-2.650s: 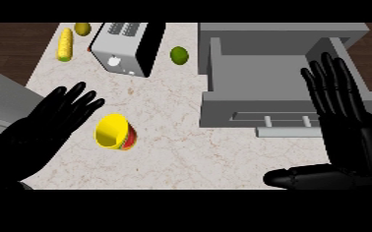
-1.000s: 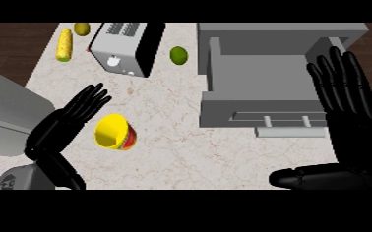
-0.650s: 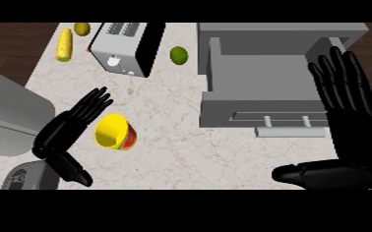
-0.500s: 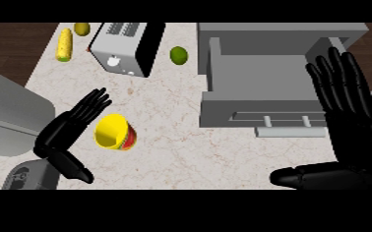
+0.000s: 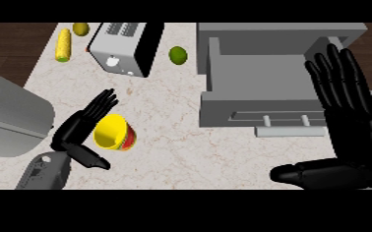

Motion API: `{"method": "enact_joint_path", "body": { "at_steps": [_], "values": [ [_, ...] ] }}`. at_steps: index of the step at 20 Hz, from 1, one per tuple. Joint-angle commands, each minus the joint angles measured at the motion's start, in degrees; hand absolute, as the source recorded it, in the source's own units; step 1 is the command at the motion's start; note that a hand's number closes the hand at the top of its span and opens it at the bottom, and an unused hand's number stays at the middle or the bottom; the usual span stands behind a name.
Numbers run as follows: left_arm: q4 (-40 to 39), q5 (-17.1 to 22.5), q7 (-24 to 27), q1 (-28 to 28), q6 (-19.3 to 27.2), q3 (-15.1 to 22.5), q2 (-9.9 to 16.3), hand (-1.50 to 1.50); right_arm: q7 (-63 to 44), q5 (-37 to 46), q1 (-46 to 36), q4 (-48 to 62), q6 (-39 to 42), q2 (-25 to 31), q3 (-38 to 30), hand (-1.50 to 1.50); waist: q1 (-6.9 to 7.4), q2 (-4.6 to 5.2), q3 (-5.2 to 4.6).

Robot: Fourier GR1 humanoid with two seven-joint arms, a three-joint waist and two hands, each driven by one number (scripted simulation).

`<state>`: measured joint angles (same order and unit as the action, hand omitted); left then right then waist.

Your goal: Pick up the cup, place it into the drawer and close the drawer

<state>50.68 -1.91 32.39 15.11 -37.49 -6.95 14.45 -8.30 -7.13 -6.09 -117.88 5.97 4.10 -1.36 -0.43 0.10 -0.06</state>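
Note:
A yellow cup (image 5: 114, 133) with a red band stands upright on the marble counter at the lower left, its mouth facing up. My left hand (image 5: 81, 128) stands edge-on just left of the cup, fingers straight and thumb spread below it, close to the rim but not curled round it. The grey drawer (image 5: 262, 81) stands pulled out at the right, its inside bare and its handle (image 5: 289, 130) at the front. Over the drawer's right side, my right hand (image 5: 341, 98) rests open with fingers pointing up.
A silver toaster (image 5: 125, 46) stands at the back centre-left. A lime (image 5: 178, 55) lies beside it, with a corn cob (image 5: 64, 44) and another small green fruit (image 5: 80, 28) at the far left. Part of my grey left arm shows at the left edge.
My left hand has turned from flat to edge-on and drawn in beside the cup. The right hand has barely shifted. The cup has not moved.

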Motion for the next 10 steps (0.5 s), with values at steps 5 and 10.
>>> {"method": "enact_joint_path", "body": {
  "at_steps": [5,10],
  "values": [
    [-11.8,-2.5,12.2,4.4,-3.3,0.9,2.7,-1.5,-2.7,-2.0,-5.2,2.8,0.1,1.4,-2.1,-1.5,0.08,0.08,-0.01],
    [-19.8,-4.6,16.7,7.4,-1.1,2.3,2.6,-1.5,-1.4,0.0,-0.4,-0.9,-0.1,-0.1,0.5,-1.5,-0.36,0.14,-0.04]
  ]
}}
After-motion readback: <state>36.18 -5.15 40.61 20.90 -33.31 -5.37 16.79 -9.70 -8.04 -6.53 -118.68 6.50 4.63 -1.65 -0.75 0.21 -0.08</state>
